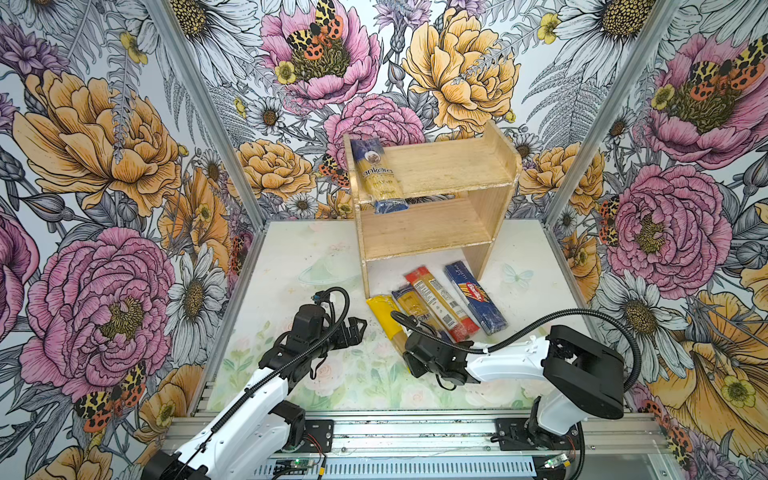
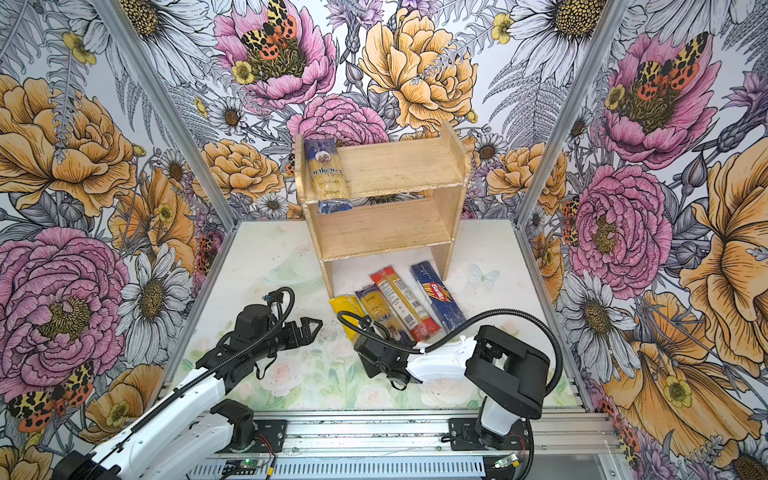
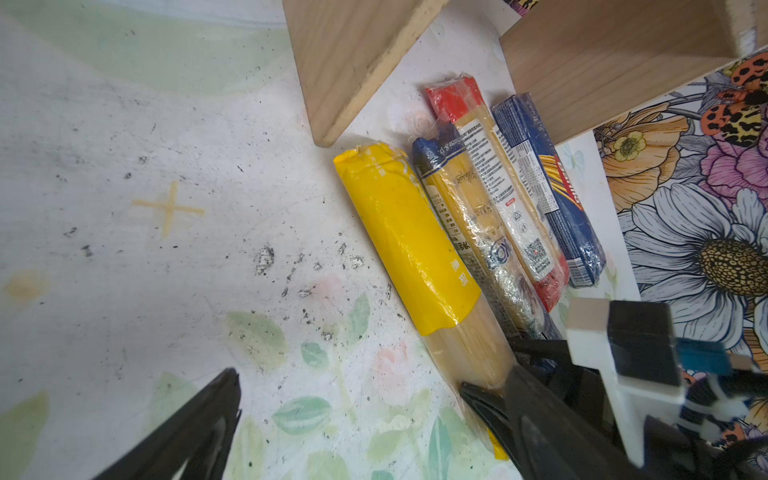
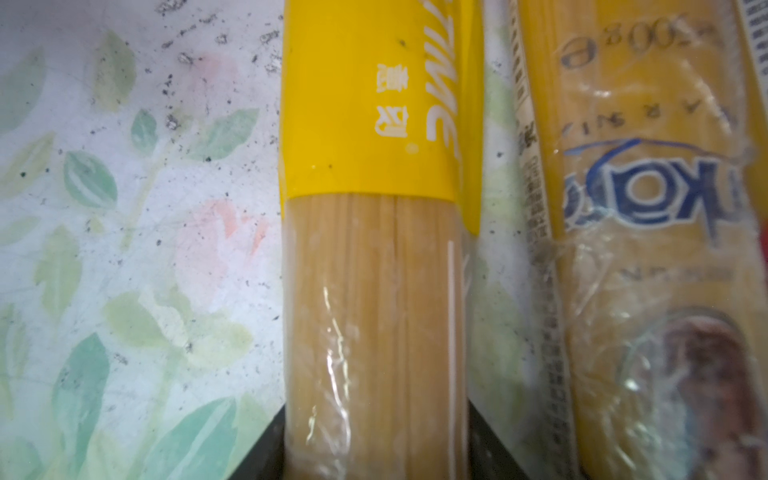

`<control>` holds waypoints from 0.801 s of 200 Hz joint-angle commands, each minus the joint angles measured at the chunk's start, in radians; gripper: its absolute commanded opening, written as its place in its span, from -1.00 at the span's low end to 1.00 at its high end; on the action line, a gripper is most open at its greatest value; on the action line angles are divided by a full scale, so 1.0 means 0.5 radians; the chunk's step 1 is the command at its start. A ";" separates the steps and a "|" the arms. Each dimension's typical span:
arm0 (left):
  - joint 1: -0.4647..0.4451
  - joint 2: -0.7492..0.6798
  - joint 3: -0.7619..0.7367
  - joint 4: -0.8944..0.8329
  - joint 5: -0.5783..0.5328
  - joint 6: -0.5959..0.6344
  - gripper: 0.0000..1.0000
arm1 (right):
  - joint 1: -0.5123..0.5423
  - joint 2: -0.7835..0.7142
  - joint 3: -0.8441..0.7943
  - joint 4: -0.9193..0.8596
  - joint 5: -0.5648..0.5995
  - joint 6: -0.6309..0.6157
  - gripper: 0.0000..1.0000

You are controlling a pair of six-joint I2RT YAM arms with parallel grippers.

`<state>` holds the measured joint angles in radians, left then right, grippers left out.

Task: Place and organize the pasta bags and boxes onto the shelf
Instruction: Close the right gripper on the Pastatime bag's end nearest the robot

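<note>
Spaghetti in long, crinkly plastic packs lies side by side on the scuffed flower-print table before the bare wooden shelf: yellow-ended bag, slimmer blue-ended bag, red-ended pack, dark blue Barilla pack. The right gripper pinches the yellow-ended bag's clear end between black jaws. The left gripper hovers nearby, jaws spread. The ankara bag lies on the top tier, overhanging its front edge.

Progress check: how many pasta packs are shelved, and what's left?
Done: only the ankara bag lies on the top tier of the shelf, at its left end. In hand: the right gripper is closed around the clear end of the yellow-ended bag, not yet lifted. Remaining: that bag, the slimmer blue-ended bag, red-ended pack and Barilla pack. The left gripper hangs open, empty.
</note>
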<state>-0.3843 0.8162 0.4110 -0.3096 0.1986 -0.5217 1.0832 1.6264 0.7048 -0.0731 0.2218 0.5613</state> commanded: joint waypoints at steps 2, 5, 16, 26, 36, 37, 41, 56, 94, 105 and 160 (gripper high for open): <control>-0.006 -0.019 -0.019 0.024 -0.026 0.023 0.98 | 0.008 0.150 -0.076 -0.216 -0.215 0.044 -0.18; -0.004 -0.019 -0.019 0.024 -0.026 0.023 0.97 | 0.006 0.145 -0.074 -0.217 -0.214 0.048 -0.20; -0.005 -0.019 -0.020 0.021 -0.023 0.023 0.98 | 0.003 0.127 -0.075 -0.219 -0.222 0.060 -0.25; -0.004 -0.019 -0.018 0.020 -0.023 0.027 0.98 | -0.001 0.102 -0.073 -0.221 -0.238 0.067 -0.32; -0.004 -0.019 -0.018 0.021 -0.022 0.022 0.98 | -0.009 0.074 -0.070 -0.222 -0.247 0.075 -0.40; -0.004 -0.019 -0.018 0.021 -0.022 0.024 0.98 | -0.009 0.072 -0.069 -0.222 -0.247 0.076 -0.41; -0.004 -0.019 -0.018 0.022 -0.019 0.022 0.98 | -0.017 0.062 -0.069 -0.222 -0.257 0.079 -0.43; -0.003 -0.019 -0.018 0.024 -0.016 0.022 0.98 | -0.044 0.021 -0.067 -0.225 -0.311 0.084 -0.52; -0.004 -0.025 -0.021 0.024 -0.011 0.019 0.98 | -0.094 -0.074 -0.056 -0.262 -0.378 0.092 -0.81; -0.004 -0.025 -0.023 0.025 -0.011 0.016 0.98 | -0.104 -0.098 -0.057 -0.271 -0.382 0.089 -0.88; -0.003 -0.028 -0.021 0.021 -0.005 0.016 0.98 | -0.120 -0.228 -0.059 -0.311 -0.349 0.092 -1.00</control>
<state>-0.3840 0.8154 0.4110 -0.3096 0.1989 -0.5217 1.0279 1.5517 0.6933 -0.1387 0.0860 0.5835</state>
